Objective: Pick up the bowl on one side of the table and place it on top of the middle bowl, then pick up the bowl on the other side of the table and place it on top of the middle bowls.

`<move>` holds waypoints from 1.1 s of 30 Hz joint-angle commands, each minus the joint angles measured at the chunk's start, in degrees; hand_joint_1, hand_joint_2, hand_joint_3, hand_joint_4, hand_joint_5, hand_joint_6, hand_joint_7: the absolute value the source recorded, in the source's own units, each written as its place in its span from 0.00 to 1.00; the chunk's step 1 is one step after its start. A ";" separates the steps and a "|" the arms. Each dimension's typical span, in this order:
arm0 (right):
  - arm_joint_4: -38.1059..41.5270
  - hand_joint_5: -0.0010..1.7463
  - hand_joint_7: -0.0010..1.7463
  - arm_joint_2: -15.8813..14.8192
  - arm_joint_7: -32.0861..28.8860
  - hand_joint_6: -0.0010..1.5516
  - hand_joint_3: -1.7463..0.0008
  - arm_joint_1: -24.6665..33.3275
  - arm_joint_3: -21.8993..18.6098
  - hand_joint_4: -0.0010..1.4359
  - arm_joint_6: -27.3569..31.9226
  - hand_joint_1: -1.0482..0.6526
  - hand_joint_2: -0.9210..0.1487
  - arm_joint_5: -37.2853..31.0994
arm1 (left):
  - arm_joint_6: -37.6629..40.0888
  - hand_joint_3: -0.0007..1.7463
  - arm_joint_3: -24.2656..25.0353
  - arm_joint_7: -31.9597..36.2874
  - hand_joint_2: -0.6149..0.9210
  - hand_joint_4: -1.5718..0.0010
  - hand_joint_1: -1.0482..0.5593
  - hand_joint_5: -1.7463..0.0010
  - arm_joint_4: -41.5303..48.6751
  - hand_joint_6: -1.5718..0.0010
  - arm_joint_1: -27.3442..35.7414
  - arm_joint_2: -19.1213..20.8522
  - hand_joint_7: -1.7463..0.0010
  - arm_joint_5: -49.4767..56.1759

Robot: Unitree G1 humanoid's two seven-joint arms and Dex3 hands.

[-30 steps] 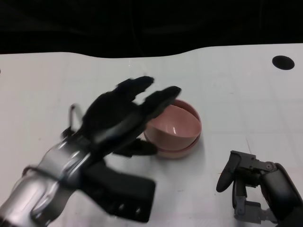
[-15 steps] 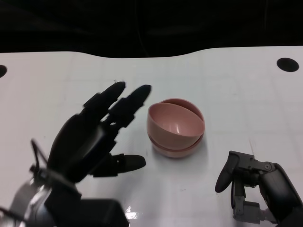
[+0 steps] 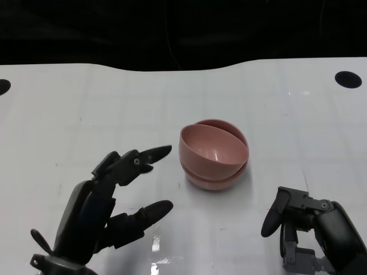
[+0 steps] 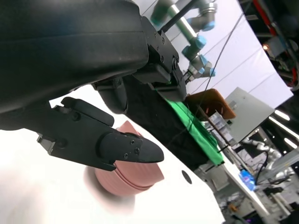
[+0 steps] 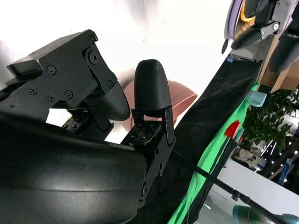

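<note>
Bowls first: the pink bowl stack [image 3: 213, 154] sits just right of center in the head view, on the white worktop [image 3: 69, 114]. Top bowl [image 3: 209, 150] is tipped, its opening leaning toward the right of the frame, so it's nested crooked in the bowl under it [image 3: 221, 180] rather than sitting flat. You can see a lower rim peeking out along the bottom edge and another sliver of rim at the top.

Left hand [image 3: 109, 200] is in the lower left of the frame, well clear of the stack and touching nothing. Its fingers [image 3: 146, 156] are spread, the upper ones pointing toward the bowls and the thumb sticking out separately below them. Nothing in it.

Right hand [image 3: 309, 229] is down in the lower right corner, held above the worktop, apart from the bowls. Its fingers [image 3: 274, 215] are curled downward with nothing between them.

Left wrist view shows the same pink stack [image 4: 133, 170] just past a black fingertip [image 4: 126, 148], not touching as far as I can tell. Right wrist view catches a slice of pink bowl [image 5: 180, 95] behind that hand's fingers [image 5: 152, 86].

Two dark round holes in the worktop, one upper right [image 3: 348, 79], one at the left edge [image 3: 3, 86].
</note>
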 commanded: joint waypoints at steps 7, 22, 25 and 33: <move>-1.49 1.00 0.88 -0.24 0.15 0.53 0.07 0.39 -0.57 0.63 0.51 0.58 0.64 1.01 | 13.16 0.48 2.69 -10.66 0.81 0.48 0.54 0.21 -6.26 0.48 4.00 -2.23 0.40 -19.15; -9.36 0.98 0.80 0.27 1.39 0.54 0.13 4.04 -2.53 0.62 7.85 0.60 0.56 6.36 | 23.57 0.79 4.48 -13.11 0.66 0.47 0.57 0.00 -7.29 0.49 3.68 -6.97 0.16 -22.29; -10.04 0.97 0.79 0.95 1.23 0.54 0.13 5.41 -1.98 0.61 7.32 0.60 0.57 6.72 | 22.01 0.78 4.87 -14.58 0.66 0.46 0.55 0.00 -6.19 0.49 3.90 -6.91 0.16 -22.56; -5.38 0.98 0.78 0.68 1.27 0.53 0.13 5.17 -1.62 0.61 -0.04 0.60 0.56 5.45 | 20.45 0.78 5.85 -17.21 0.64 0.44 0.51 0.00 -5.05 0.49 4.41 -6.98 0.15 -23.11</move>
